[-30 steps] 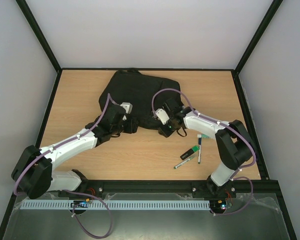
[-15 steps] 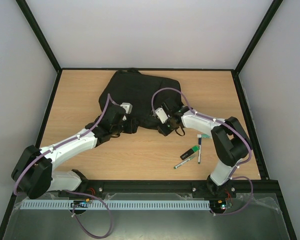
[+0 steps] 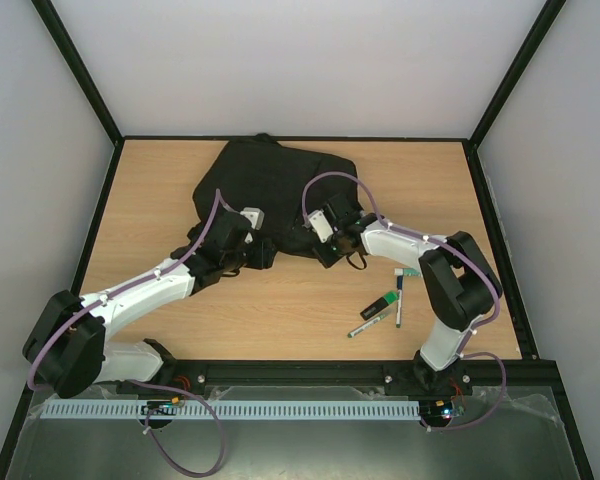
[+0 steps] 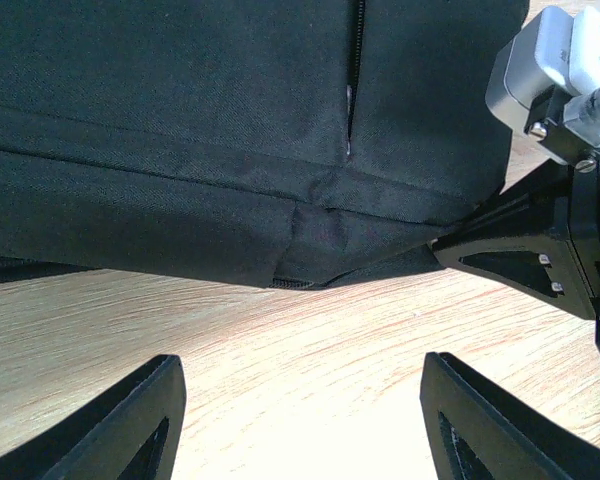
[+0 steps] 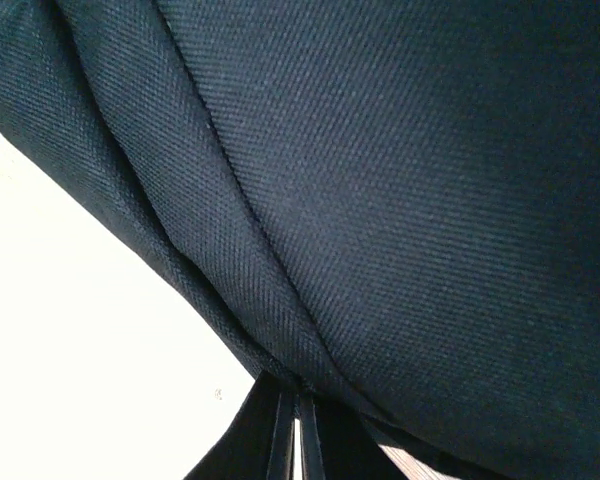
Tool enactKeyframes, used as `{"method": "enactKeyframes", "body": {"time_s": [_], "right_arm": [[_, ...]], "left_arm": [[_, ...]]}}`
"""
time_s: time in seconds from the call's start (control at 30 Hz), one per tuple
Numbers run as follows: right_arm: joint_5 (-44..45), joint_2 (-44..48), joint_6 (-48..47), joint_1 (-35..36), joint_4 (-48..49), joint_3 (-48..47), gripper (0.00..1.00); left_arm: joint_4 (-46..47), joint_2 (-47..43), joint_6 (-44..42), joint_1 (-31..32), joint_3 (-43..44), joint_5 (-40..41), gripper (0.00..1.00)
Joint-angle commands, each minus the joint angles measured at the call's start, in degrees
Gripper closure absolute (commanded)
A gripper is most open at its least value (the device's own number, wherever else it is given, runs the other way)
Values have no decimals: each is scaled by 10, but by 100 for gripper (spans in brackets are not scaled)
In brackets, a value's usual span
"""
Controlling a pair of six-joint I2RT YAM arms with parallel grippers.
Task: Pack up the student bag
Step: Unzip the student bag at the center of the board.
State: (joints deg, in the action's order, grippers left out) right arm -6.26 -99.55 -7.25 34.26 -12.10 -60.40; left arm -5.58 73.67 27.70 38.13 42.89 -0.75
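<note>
Several pens [image 3: 380, 310]: unpacked, bench [image 3: 150, 200] near-right corner.
student bag [image 3: 270, 185]: seemingly unopened.
left end effector [image 4: 305, 410]: open.
right end effector [image 5: 298, 420]: closed at bag edge.

The left arm [image 3: 145, 285] stretches from the tabletop's [image 3: 150, 190] near edge toward its middle, left gripper [image 4: 300, 400] fingers [image 4: 140, 420] spread wide, while the bent right arm [image 3: 400, 240] holds its right gripper [image 5: 292, 430] pressed together.
</note>
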Motion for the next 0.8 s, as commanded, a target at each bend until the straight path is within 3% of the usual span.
{"method": "enactKeyframes", "body": {"time_s": [0.0, 0.3, 0.5, 0.77], "right_arm": [[-10, 23, -3, 2, 13, 4, 99], [5, 83, -36, 2, -37, 33, 99], [26, 98, -57, 2, -50, 53, 99], [41, 111, -84, 2, -43, 88, 99]], "left_arm": [[-1, -8, 7, 1, -7, 11, 33], [1, 5, 52, -4, -8, 10, 29], [50, 14, 134, -31, -32, -78, 20], [132, 59, 254, -40, -56, -162, 20]]}}
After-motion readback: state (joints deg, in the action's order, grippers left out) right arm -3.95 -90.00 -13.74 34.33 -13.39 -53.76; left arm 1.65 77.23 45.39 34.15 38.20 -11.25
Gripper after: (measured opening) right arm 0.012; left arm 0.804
